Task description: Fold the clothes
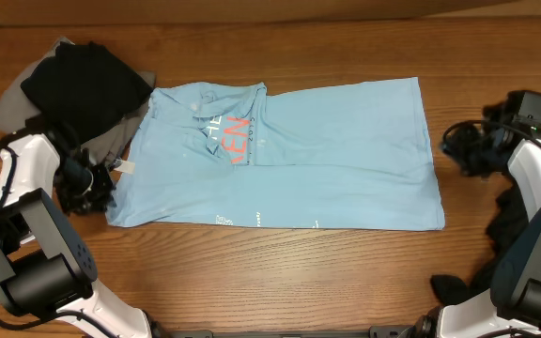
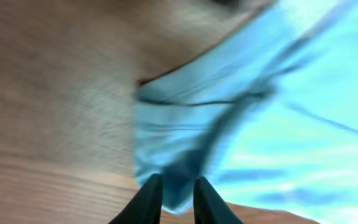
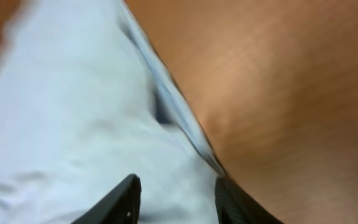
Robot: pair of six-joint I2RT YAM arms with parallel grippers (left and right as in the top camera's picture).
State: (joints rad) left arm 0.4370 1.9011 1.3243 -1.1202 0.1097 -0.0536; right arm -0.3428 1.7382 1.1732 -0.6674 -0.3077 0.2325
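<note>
The clothes, a light blue T-shirt [image 1: 346,150] with orange-red lettering [image 1: 236,139], lie flat across the middle of the table, the left part folded over. My left gripper [image 1: 97,188] sits at the shirt's left edge. In the left wrist view its fingers [image 2: 178,183] stand a little apart, with a fold of blue cloth [image 2: 278,124] showing in the narrow gap. My right gripper [image 1: 458,150] is just off the shirt's right edge. In the right wrist view it [image 3: 176,186] is open over the hem of the pale cloth [image 3: 61,112], holding nothing.
A heap of black and grey garments [image 1: 83,80] lies at the back left, touching the shirt's corner. A dark garment [image 1: 510,230] lies at the right edge under my right arm. Bare wooden table [image 1: 280,272] runs along the front.
</note>
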